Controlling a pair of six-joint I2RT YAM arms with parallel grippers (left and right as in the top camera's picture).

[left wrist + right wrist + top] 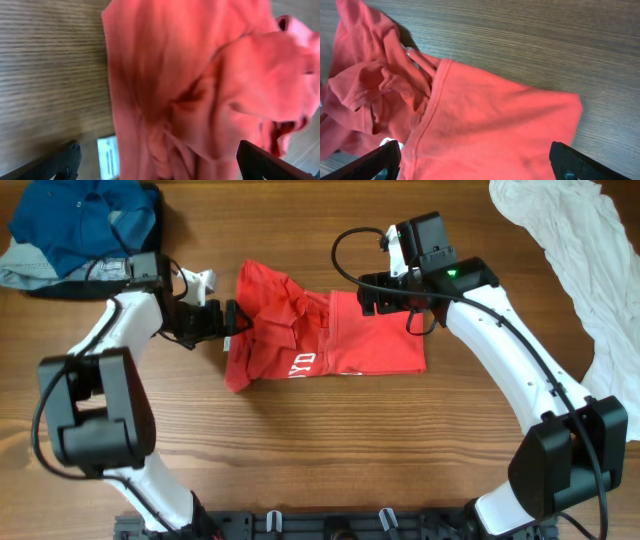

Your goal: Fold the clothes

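A red T-shirt (320, 340) with white lettering lies partly folded and rumpled in the middle of the table. My left gripper (228, 318) is open at the shirt's left edge, its fingers either side of the bunched red cloth (200, 90) and a white label (108, 157). My right gripper (372, 298) is open well above the shirt's far edge, with the flatter red panel (490, 130) spread between its fingers. The bunched sleeve part (375, 85) lies to the left in the right wrist view.
A blue garment (85, 220) lies piled on a grey one at the far left corner. A white cloth (570, 250) lies along the far right side. A black rail (330, 525) runs along the table's near edge.
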